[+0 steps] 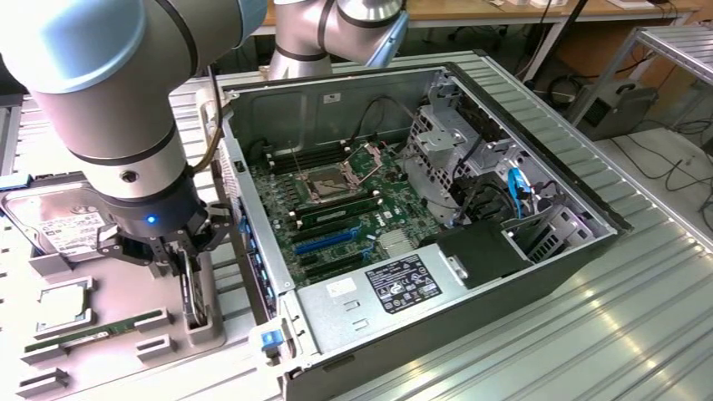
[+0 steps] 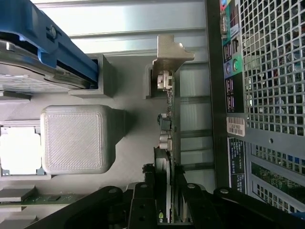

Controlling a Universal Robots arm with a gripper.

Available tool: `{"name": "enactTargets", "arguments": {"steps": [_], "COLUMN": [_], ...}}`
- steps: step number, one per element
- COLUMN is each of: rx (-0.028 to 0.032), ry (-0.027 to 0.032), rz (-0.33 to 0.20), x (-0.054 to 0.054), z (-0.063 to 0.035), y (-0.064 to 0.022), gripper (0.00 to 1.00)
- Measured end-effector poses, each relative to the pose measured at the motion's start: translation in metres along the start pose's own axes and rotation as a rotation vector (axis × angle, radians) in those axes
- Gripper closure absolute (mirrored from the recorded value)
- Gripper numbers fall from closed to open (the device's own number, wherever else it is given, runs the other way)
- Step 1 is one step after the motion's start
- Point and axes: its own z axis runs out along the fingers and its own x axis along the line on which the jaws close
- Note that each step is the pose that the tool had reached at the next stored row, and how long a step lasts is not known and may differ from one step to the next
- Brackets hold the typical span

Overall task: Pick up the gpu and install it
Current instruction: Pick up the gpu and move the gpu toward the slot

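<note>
"Where's the hand?"

"My hand point(image 2: 164, 200) is down over the gpu point(image 2: 167, 119), one finger point(image 2: 148, 191) on each face, pinching the card near its top edge."

"And the card?"

"It stands upright on its long edge in a slot of the grey holder point(image 1: 112, 288), at the holder's edge nearest the computer case point(image 1: 368, 92). Its silvery bracket point(image 2: 170, 50) is at the end away from my fingers."

"Room to move?"

"Tight sideways: the case's rear wall runs just beside the card. Above the slot it is open. A memory stick point(image 1: 95, 332) and a hard drive point(image 1: 56, 221) lie further along the holder. Beyond, the case lies open on the bench point(image 1: 579, 334), motherboard point(image 1: 334, 209) facing up."
</note>
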Motion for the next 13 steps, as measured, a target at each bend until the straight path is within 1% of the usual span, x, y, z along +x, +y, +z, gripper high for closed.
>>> {"name": "enactTargets", "arguments": {"steps": [4,7,10,13], "rx": [-0.0015,-0.002,-0.0028,-0.0032], "ry": [-0.0001,0.0003,0.0003,0.0004], "rz": [-0.003,-0.003,-0.005,-0.007], "x": [0.0,0.0,0.0,0.0], "z": [-0.0003,-0.0027,-0.0073,-0.0159], "y": [0.0,0.0001,0.0002,0.0006], "gripper": [0.74,0.74,0.74,0.74]}}
